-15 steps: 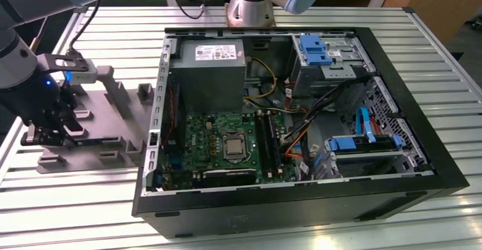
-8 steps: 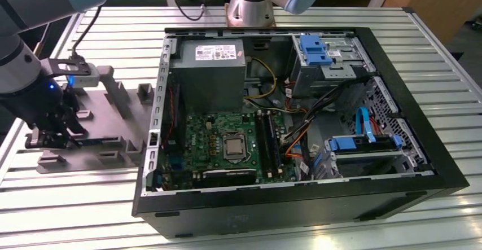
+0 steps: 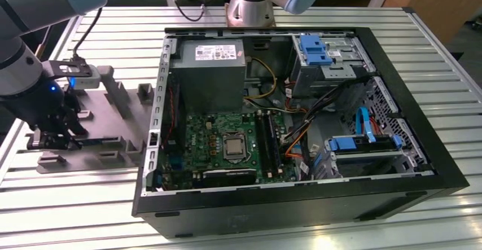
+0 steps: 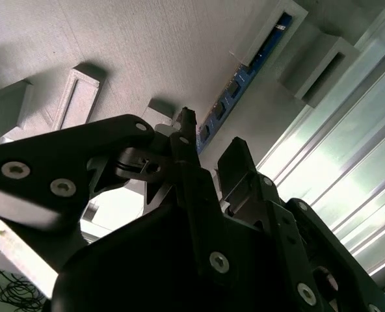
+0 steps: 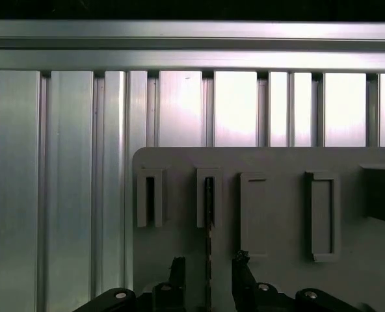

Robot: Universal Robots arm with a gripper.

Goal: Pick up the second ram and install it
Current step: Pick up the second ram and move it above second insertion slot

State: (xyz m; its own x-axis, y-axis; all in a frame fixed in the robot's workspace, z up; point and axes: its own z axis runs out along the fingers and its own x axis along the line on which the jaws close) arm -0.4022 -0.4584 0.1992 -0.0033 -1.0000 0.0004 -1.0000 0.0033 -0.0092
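One grey robot arm reaches down at the exterior view's left. Its black gripper [image 3: 53, 136] hangs low over a pale grey plastic fixture plate [image 3: 113, 100] with raised slotted holders. The plate lies on the ribbed aluminium table [image 3: 75, 205], just beside the open black computer case [image 3: 301, 213]. A dark blue sliver near the gripper looks like the second ram [image 3: 96, 141], a long narrow circuit strip standing on edge in the plate (too small here to be sure). Inside the case sit the green motherboard [image 3: 211, 131], the grey power-supply box [image 3: 207, 75] and the long black slots [image 3: 265, 140].

In the second wrist view the gripper [image 4: 211, 138] points at the fixture plate [image 4: 147, 52]. The second ram [image 4: 241, 78], blue with dark chips, runs from an upright grey holder towards the gap between the dark fingers [image 4: 186, 130].

In the first wrist view the second ram [image 5: 209, 214] shows edge-on as a thin dark line, one end seated in a grey holder on the fixture plate [image 5: 283, 221]. The gripper [image 5: 209, 263] straddles it. Its fingers [image 5: 177, 268] stand apart, one on each side of the strip, with a visible gap on either side, so nothing is clamped. Beyond the plate run the table's [image 5: 69, 162] bright metal slats.
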